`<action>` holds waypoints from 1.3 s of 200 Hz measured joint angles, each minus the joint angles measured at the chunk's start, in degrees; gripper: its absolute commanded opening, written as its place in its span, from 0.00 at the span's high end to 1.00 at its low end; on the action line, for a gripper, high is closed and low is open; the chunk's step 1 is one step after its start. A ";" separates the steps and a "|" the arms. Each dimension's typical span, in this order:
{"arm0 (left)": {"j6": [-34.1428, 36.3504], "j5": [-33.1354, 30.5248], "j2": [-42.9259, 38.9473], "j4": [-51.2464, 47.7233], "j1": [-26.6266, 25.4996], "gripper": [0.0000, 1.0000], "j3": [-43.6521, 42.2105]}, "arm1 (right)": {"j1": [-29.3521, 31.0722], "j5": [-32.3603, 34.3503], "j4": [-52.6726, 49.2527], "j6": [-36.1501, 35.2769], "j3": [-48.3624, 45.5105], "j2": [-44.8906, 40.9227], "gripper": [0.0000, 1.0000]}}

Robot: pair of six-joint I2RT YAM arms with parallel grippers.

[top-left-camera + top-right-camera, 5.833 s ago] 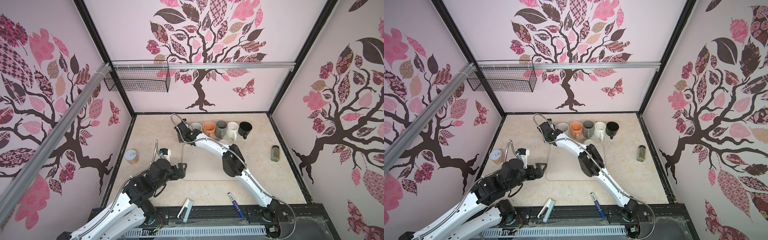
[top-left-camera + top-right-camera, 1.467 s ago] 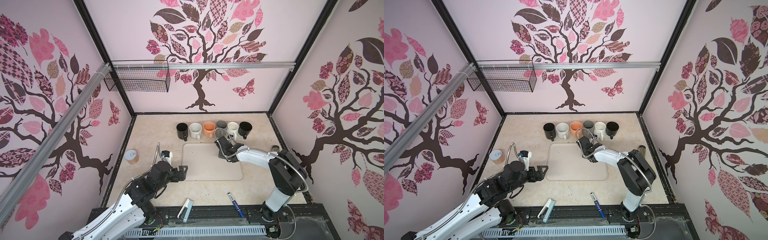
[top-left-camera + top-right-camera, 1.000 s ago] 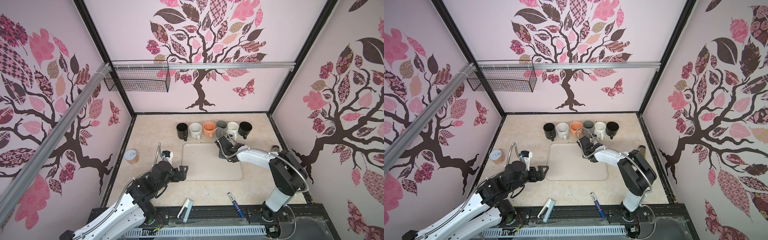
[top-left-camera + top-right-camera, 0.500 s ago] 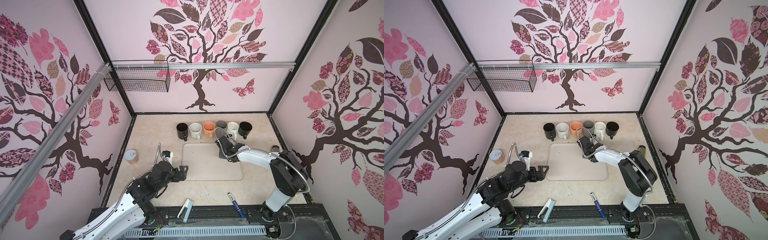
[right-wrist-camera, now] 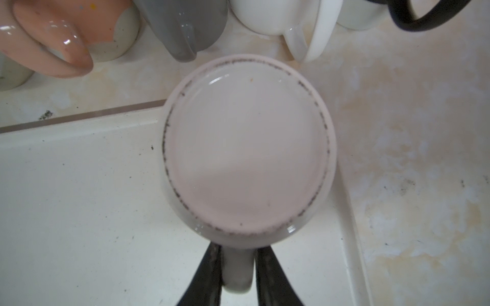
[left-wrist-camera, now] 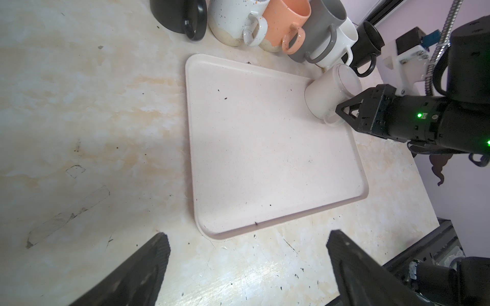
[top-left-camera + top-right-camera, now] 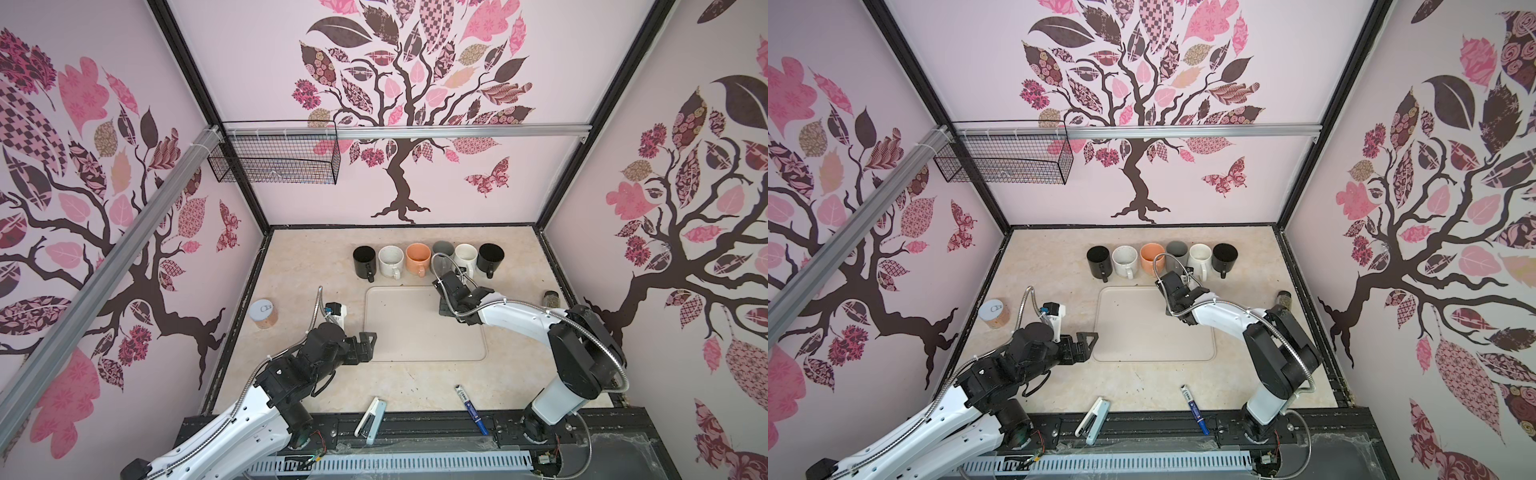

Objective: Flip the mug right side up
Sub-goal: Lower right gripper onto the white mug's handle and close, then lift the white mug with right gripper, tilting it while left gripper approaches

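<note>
1. the right gripper (image 5: 237, 247) is closed down narrow on the mug (image 5: 246, 148): its two black fingers (image 5: 209, 270) press the handle (image 5: 237, 273) from either side, with the handle sitting between them.
2. the mug stands upside down straight ahead of those fingertips, its flat base turned up and ringed with dark scuffs, its rim down on a corner of the tray (image 5: 79, 185).
3. in the left wrist view the right gripper (image 6: 344, 112) meets the mug (image 6: 326, 90) low on its side, at the handle.
4. just past the mug, on the side away from the right gripper, a row of upright mugs stands off the tray with handles pointing back toward the gripper: black mug (image 7: 364, 259), speckled mug (image 7: 390, 259), orange mug (image 7: 417, 257), grey mug (image 7: 442, 249), white mug (image 7: 465, 255) and a second black mug (image 7: 490, 257).
5. the left gripper (image 6: 249, 265) has its jaws spread wide and holds nothing.
6. it hovers at the tray (image 7: 424, 328) edge, well apart from the mug; the bare tray lies ahead of it, with the mug at the far corner.
7. in both top views the mug itself is hidden under the right gripper.
</note>
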 measured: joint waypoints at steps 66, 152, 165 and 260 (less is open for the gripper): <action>-0.20 0.00 0.13 0.00 0.00 0.04 0.00 | -0.11 -0.02 0.31 -0.02 -0.11 0.00 0.74; -0.42 0.00 0.42 0.00 0.00 0.04 0.00 | -0.81 -1.29 0.66 -0.04 -0.17 0.22 0.77; -0.42 0.00 0.44 0.00 0.00 0.04 0.00 | -0.98 -1.57 0.68 -0.04 -0.17 0.37 0.77; -0.48 0.04 1.07 0.48 0.00 0.04 -0.07 | -2.10 -3.13 3.80 -2.23 -1.64 -0.11 1.00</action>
